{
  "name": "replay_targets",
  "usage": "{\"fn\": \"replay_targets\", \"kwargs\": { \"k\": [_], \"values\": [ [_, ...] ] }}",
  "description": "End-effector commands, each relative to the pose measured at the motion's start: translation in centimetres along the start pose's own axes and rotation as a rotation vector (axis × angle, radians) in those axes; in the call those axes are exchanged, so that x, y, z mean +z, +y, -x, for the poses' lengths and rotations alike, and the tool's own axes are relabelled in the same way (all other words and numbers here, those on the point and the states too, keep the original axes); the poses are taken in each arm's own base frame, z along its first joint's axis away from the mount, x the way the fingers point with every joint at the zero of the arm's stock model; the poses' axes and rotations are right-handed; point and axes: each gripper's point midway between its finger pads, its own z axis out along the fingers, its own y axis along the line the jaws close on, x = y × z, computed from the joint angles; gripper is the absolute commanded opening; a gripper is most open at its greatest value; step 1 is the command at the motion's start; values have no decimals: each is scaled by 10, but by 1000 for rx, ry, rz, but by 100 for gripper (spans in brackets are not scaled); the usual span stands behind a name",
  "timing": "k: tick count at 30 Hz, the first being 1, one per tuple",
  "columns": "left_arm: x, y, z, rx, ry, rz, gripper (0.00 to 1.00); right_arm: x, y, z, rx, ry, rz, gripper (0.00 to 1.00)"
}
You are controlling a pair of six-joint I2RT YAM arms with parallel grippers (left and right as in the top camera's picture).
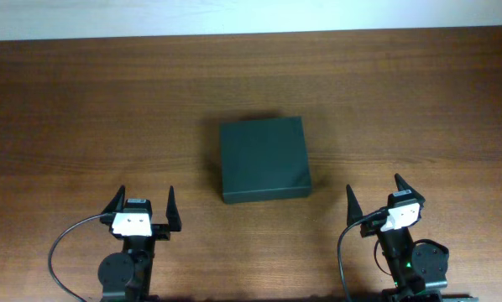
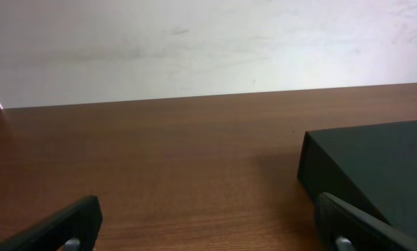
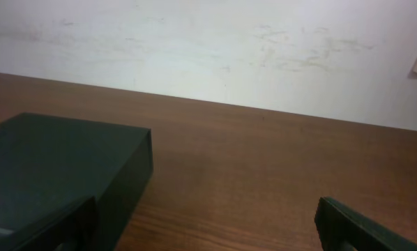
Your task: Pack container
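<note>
Spreading wide with nothing between its fingers, the left gripper (image 1: 146, 197) has the container (image 1: 263, 159) ahead and to its right, well apart, resting on the wooden table (image 1: 83, 109). The box is matte dark green-black, rectangular, its top flat and closed. From the right gripper (image 1: 373, 188), likewise splayed and empty, it lies ahead and leftward.

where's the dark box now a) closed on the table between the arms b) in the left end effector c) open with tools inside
a: the container lies closed on the table, apart from the open left end effector and right end effector.
</note>
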Motion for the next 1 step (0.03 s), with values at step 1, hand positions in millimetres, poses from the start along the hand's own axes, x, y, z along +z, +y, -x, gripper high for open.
{"fn": "replay_targets", "kwargs": {
  "k": [1],
  "values": [
    [0,3,-2,-10,0,18,99,0,-1,-2,-3,1,-4,99]
  ]
}}
